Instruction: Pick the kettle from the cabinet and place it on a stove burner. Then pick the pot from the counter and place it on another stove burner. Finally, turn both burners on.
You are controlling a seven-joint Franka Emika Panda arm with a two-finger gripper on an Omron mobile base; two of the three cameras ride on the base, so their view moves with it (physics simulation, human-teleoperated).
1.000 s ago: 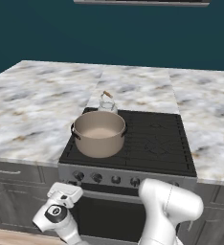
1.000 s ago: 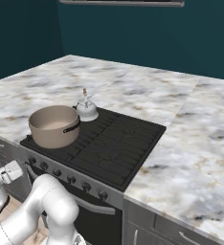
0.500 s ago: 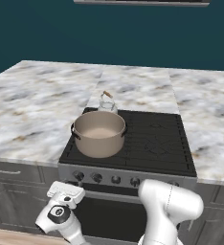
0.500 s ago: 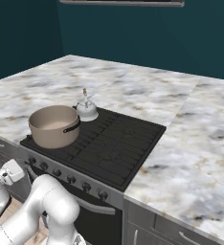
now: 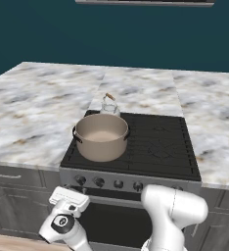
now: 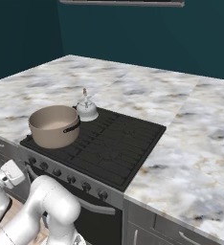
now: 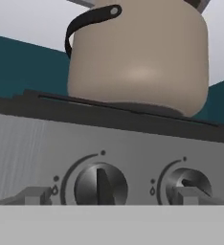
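1. Your pot (image 5: 101,137) and kettle (image 5: 109,105) sit on separate burners (image 5: 158,144) — placing looks finished.
2. Your gripper (image 7: 115,196) is spread wide, low before the left knob (image 7: 100,185) — apparently to straddle and turn it.

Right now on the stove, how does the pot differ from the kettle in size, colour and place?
The pot is wide and tan-beige with an open cream inside; the kettle is far smaller, silvery-white and rounded. The pot has dark side handles; the kettle has a thin arched handle on top. The pot stands on the front left burner, the kettle behind it. Both sit upright on the black stove.
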